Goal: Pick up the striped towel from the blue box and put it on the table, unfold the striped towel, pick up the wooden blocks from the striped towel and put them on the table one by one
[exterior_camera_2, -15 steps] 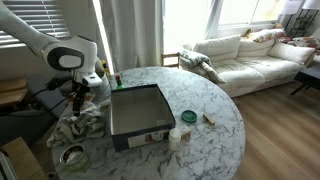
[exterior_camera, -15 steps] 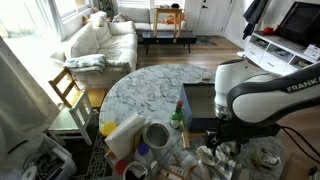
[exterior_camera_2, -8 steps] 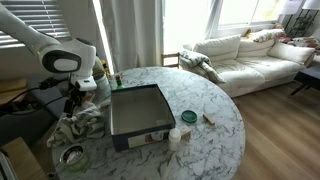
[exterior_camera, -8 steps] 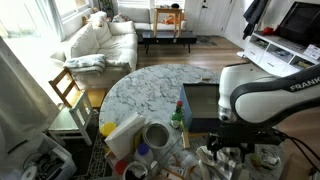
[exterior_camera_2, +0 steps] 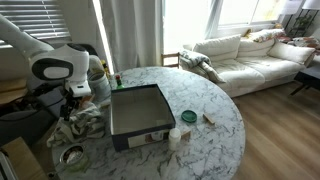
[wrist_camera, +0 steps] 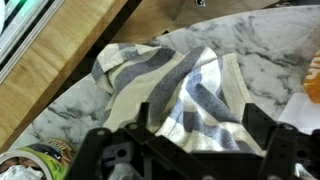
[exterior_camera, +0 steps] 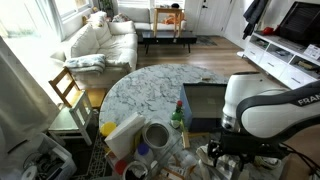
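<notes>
Fingers spread wide over crumpled striped towel; long axis unclear, stripes slanting.

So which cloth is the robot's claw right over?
The striped towel, crumpled on the marble table beside the blue box. The open gripper hangs over it; the other cloth lies far off on the sofa.

Round marble table: blue box mid-top, striped towel crumpled near edge, small green round item just beside box.
</notes>
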`<state>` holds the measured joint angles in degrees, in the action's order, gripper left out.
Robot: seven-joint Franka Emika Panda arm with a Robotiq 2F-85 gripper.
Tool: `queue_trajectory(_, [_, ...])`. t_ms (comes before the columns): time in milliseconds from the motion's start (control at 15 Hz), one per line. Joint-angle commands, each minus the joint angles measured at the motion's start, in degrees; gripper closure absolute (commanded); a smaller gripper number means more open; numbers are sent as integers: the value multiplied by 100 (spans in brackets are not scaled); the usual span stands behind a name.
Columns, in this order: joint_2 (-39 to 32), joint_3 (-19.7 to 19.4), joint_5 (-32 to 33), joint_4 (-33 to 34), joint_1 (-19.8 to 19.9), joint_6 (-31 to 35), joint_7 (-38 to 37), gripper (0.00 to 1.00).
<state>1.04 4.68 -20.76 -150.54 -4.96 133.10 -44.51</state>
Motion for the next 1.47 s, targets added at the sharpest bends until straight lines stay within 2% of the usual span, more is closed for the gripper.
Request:
queue_trajectory(0, [115, 61, -361, -284, -47, 531, 90, 37])
queue_trajectory(67, [119, 62, -342, -315, -42, 595, 56, 48])
queue_trajectory(533, [163, 58, -233, -358, -32, 599, -89, 99])
queue_trajectory(1067, [542, 29, 17, -21, 50, -150, -494, 99])
queue_trajectory(1200, [566, 31, 37, 127, 77, -46, -562, 99])
queue_trajectory(1400, [466, 24, -34, 332, 83, 312, -214, 99])
